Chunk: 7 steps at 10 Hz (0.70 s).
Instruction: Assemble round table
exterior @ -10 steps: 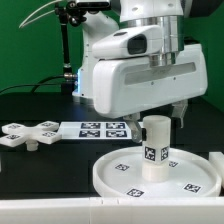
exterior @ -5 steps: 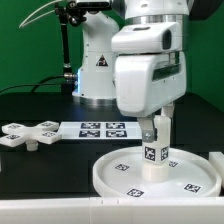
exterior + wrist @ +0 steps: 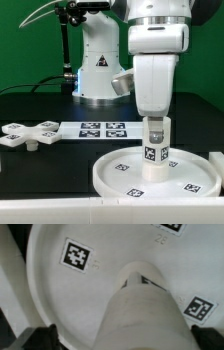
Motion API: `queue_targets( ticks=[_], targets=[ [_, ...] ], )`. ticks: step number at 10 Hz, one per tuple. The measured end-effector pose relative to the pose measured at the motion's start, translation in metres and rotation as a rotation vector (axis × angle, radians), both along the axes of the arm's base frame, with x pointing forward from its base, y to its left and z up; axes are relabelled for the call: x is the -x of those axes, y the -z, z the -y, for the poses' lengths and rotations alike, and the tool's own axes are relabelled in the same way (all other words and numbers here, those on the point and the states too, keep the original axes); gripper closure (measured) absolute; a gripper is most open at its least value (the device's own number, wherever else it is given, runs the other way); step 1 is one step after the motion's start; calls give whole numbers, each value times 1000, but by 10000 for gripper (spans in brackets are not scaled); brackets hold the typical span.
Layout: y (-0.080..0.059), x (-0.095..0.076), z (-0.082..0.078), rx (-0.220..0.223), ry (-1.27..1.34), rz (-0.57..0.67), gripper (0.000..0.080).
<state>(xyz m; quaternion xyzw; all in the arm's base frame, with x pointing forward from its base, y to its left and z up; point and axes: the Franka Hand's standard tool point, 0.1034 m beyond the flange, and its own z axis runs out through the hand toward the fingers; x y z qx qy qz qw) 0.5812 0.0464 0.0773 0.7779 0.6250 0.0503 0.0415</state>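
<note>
The short thick cylinder leg (image 3: 155, 150) stands upright in the middle of the large rimmed round disc (image 3: 115, 172), low on the exterior view's right. My gripper (image 3: 157, 123) hangs straight down over the leg's top, its jaws on either side of it. In the wrist view the leg (image 3: 140, 308) rises between the dark fingertips (image 3: 40, 337), with a gap showing beside it, so the jaws look open around it. The disc (image 3: 60, 291) lies below. The cross-shaped base piece (image 3: 30, 134) lies on the table at the exterior view's left.
The marker board (image 3: 100, 128) lies flat behind the disc. The arm's white base (image 3: 100, 65) stands at the back centre. A white edge (image 3: 217, 160) shows at the exterior view's far right. A black stand with cables (image 3: 68, 40) rises at the back left.
My hand has turned about its vertical axis over the leg, from broadside to narrow. The leg's tag has stayed facing the same way. The disc and base piece have not moved.
</note>
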Motion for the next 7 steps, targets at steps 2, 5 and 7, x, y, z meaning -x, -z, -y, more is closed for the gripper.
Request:
queue_targets(
  ticks=[2, 5, 7],
  targets=[
    [0, 0, 0, 37, -131, 1, 150],
    [0, -1, 5, 66, -265, 2, 150],
    [1, -1, 7, 97, -381, -2, 150]
  ],
)
